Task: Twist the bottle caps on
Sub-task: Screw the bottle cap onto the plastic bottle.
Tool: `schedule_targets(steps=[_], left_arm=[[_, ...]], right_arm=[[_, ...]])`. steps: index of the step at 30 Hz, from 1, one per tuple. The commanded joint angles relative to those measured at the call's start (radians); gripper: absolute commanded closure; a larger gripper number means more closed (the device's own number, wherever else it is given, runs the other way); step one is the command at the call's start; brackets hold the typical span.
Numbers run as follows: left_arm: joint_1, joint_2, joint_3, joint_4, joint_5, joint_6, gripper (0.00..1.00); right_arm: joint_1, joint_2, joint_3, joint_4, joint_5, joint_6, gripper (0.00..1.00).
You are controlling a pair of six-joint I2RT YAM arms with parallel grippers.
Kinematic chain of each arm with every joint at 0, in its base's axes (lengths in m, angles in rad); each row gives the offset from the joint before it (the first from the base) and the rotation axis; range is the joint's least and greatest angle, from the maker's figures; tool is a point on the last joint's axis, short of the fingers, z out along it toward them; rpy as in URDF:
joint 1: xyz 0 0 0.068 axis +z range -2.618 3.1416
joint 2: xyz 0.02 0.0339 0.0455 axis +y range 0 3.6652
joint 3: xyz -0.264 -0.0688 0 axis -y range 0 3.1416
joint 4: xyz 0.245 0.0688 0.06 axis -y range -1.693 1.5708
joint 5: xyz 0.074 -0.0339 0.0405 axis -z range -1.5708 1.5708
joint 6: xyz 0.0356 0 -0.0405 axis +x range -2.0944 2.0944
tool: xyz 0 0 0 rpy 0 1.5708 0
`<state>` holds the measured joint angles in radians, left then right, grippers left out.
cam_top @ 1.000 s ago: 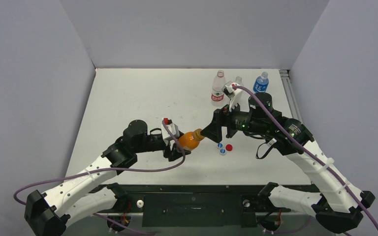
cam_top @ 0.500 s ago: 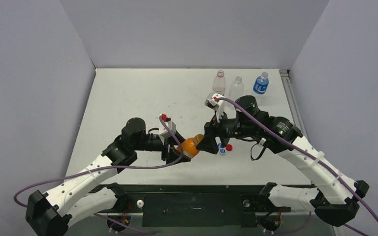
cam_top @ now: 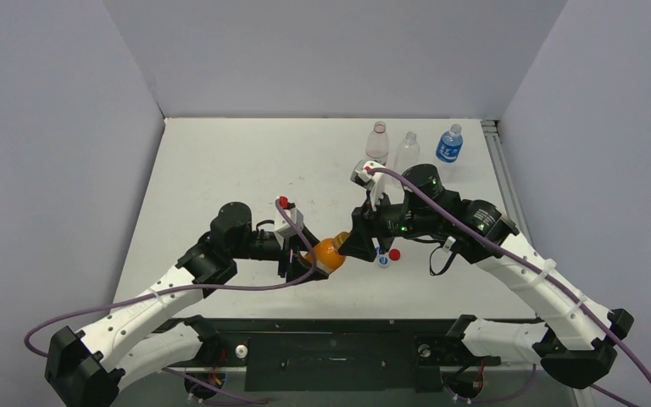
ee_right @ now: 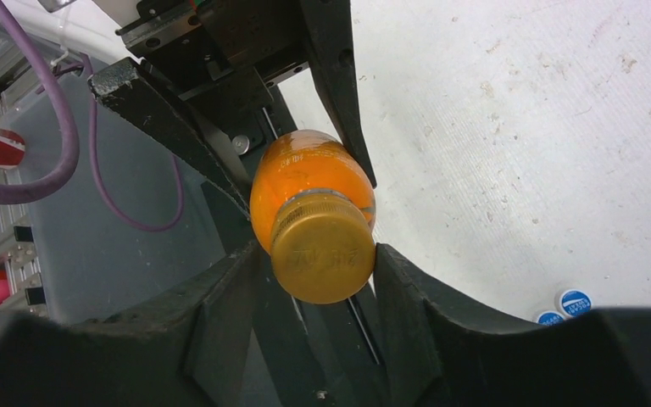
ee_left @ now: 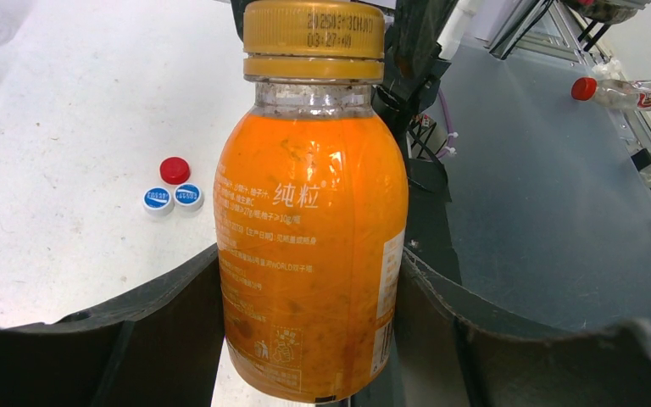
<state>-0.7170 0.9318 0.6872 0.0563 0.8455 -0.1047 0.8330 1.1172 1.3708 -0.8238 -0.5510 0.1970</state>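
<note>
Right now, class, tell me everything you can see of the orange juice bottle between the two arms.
The orange juice bottle is small and made of clear plastic. It is full of pulpy orange liquid and printed with white Chinese text. Its gold screw cap, date-stamped, sits on the neck. The bottle is held tilted, cap end higher. The left pincer clamps its body from both sides, and the right pincer grips the cap.

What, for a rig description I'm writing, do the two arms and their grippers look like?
Both the left arm and right arm have white lower links and black joints. A purple cable runs along each. The left gripper and right gripper are black with broad curved fingers; each wrist carries a white mount with a red tip. The right arm shows green lights.
</note>
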Motion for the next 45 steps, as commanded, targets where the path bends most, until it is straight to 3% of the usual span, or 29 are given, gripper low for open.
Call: schedule_targets(steps=[1,6,15,21,31,37,39,41,42,44,45], left_arm=[[0.008,0.003,0.031,0.047,0.023,0.003,1.00],[0.007,-0.002,0.028,0.053,-0.019,0.020,1.00],[-0.047,-0.067,0.013,0.097,-0.432,0.149,1.00],[-0.204,-0.079,0.029,0.110,-0.786,0.299,1.00],[-0.466,0.020,0.036,0.277,-1.318,0.609,1.00],[-0.522,0.087,0.036,0.357,-1.421,0.701,1.00],[-0.519,0.084,0.043,0.309,-1.384,0.676,1.00],[-0.512,0.073,0.050,0.246,-1.324,0.646,1.00],[-0.501,0.062,0.059,0.220,-1.264,0.620,1.00],[-0.473,0.040,0.066,0.154,-1.186,0.572,1.00],[-0.458,0.030,0.069,0.107,-1.150,0.555,1.00]], right_arm=[[0.007,-0.007,0.033,0.045,0.000,0.015,0.56],[0.008,-0.007,0.019,0.063,0.009,0.056,0.78],[-0.001,0.009,-0.054,0.145,0.061,0.275,0.97],[-0.021,0.041,-0.052,0.156,0.090,0.421,1.00],[-0.022,0.076,-0.078,0.180,0.225,0.622,1.00],[-0.019,0.081,-0.115,0.230,0.288,0.712,1.00],[-0.021,0.079,-0.097,0.224,0.324,0.702,0.92],[-0.023,0.073,-0.062,0.194,0.365,0.666,0.73],[-0.024,0.067,-0.049,0.170,0.380,0.653,0.56],[-0.032,0.054,-0.015,0.145,0.417,0.611,0.37],[-0.040,0.047,0.006,0.138,0.430,0.579,0.33]])
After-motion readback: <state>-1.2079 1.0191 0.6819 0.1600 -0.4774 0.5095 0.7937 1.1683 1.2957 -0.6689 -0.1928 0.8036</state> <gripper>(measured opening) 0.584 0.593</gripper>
